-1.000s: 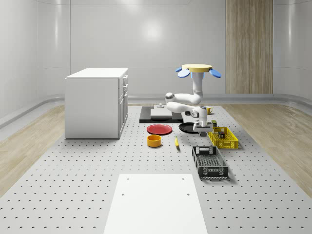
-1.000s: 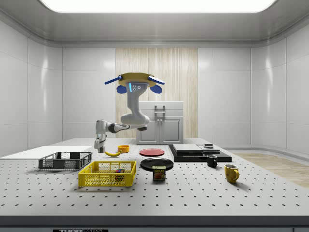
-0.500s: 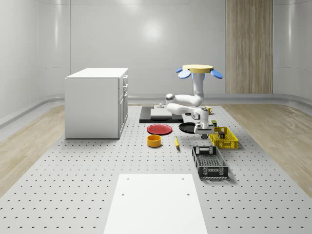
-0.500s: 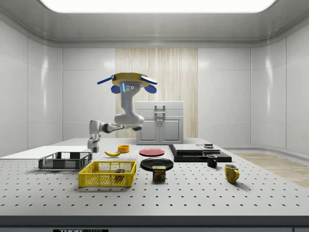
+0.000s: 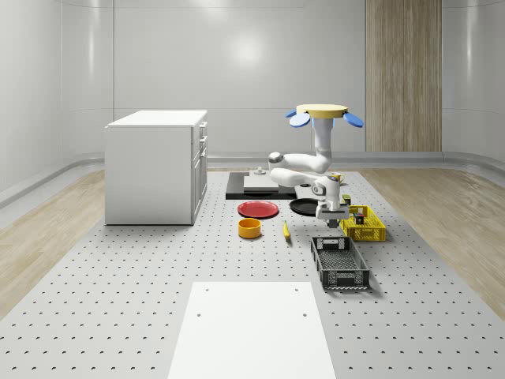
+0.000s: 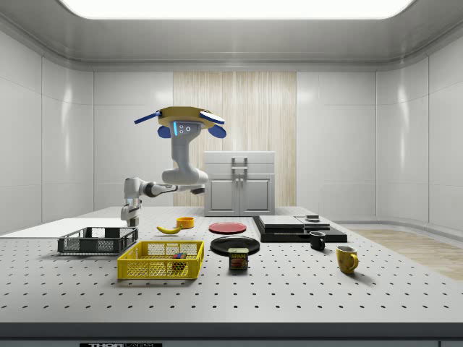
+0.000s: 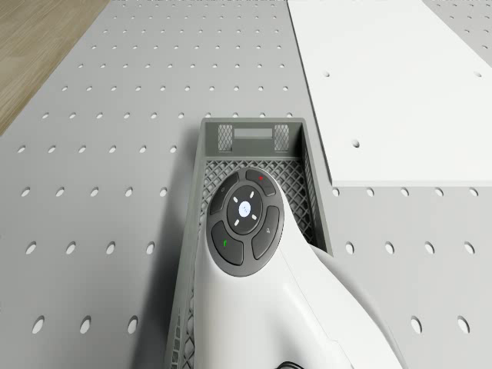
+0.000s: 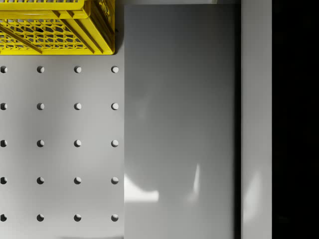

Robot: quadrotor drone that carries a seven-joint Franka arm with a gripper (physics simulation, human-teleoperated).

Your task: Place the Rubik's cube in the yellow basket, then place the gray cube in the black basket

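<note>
gray cube carried above the black basket, rubik's cube already in the yellow one

the quadrotor drone hovers over the perforated table; its two-finger gripper hangs by the far end of the black mesh plastic basket, seemingly clamped on the plain gray cube. the cube looks rigid, light and smooth, so likely slippery; opposite flat faces are the best hold. the multicoloured rubik's cube lies in the yellow mesh plastic basket. the small can's label reads "spam".
</note>
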